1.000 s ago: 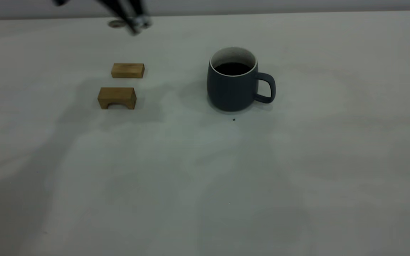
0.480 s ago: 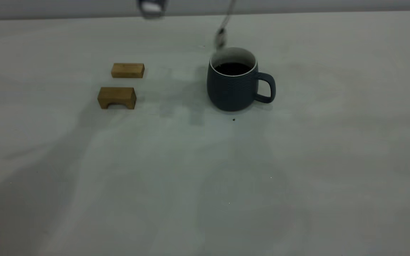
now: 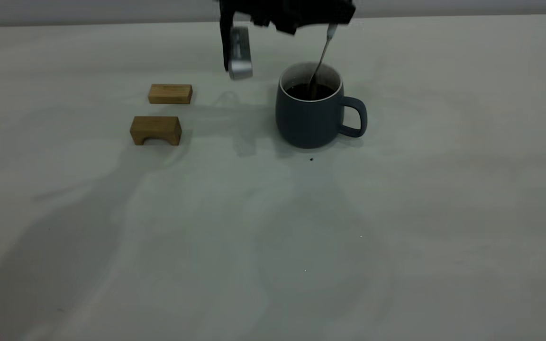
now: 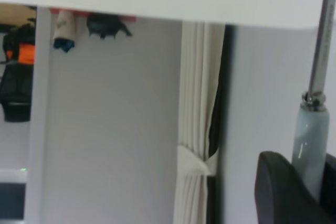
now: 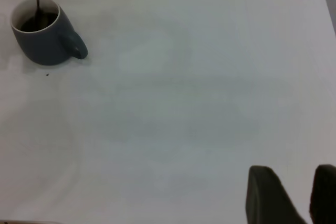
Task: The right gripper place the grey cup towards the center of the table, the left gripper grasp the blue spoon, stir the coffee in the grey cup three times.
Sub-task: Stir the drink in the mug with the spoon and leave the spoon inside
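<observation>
The grey cup stands upright mid-table, its handle toward the right, with dark coffee inside. My left gripper hangs over it at the top edge of the exterior view and is shut on the blue spoon. The spoon's metal neck slants down and its bowl dips into the coffee. In the left wrist view the pale blue handle sits clamped between dark fingers. My right gripper hovers over bare table, far from the cup.
Two brown wooden blocks lie left of the cup, a flat one and an arched one. A tiny dark speck marks the table just in front of the cup. The left arm's silver pad hangs beside the cup's rim.
The left gripper has swung from the far left, above the blocks, to over the cup. The spoon has come down from above the rim into the coffee.
</observation>
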